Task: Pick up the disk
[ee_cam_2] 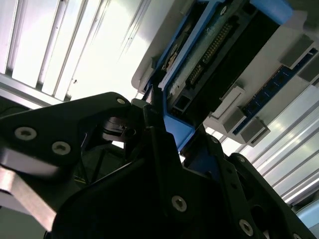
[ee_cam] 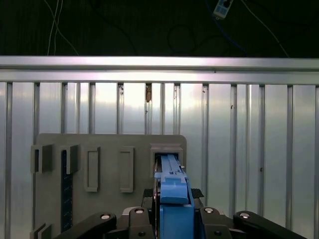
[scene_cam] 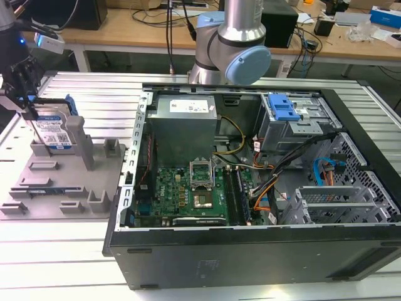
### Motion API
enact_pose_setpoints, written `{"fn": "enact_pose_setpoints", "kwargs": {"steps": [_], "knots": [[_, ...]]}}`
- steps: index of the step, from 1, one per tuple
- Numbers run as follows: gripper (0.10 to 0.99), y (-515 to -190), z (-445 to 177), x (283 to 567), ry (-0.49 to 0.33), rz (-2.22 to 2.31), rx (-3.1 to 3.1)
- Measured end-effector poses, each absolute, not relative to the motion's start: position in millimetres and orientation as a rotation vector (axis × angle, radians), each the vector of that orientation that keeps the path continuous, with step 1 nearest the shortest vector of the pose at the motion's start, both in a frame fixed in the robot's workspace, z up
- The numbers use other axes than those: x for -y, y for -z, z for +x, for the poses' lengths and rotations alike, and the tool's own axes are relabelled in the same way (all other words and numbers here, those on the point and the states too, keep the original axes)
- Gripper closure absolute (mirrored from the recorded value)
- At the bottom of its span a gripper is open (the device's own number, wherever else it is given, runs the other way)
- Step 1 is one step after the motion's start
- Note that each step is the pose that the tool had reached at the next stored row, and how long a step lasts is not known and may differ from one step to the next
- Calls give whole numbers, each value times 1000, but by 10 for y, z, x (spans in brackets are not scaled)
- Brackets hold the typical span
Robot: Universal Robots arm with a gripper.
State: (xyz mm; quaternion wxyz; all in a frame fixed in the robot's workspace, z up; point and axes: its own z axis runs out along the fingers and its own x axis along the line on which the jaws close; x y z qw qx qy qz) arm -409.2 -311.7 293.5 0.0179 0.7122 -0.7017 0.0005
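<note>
End effector: black fingers closed on flat silver disk with blue rails. Disk stands upright in grey plastic fixture tray on slatted metal surface.

Open computer case — grey fixture tray beside

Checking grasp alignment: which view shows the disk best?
The exterior view: the disk stands upright on edge in the grey fixture tray, label facing out, the gripper at its top. The first wrist view shows its blue rail edge-on; the second wrist view its connector end.
</note>
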Motion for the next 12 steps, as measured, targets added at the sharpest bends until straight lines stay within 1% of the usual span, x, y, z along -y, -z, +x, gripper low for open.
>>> {"fn": "enact_pose_setpoints", "kwargs": {"steps": [12], "knots": [[718,-2984,-4096,3156,17,2221,2188]]}}
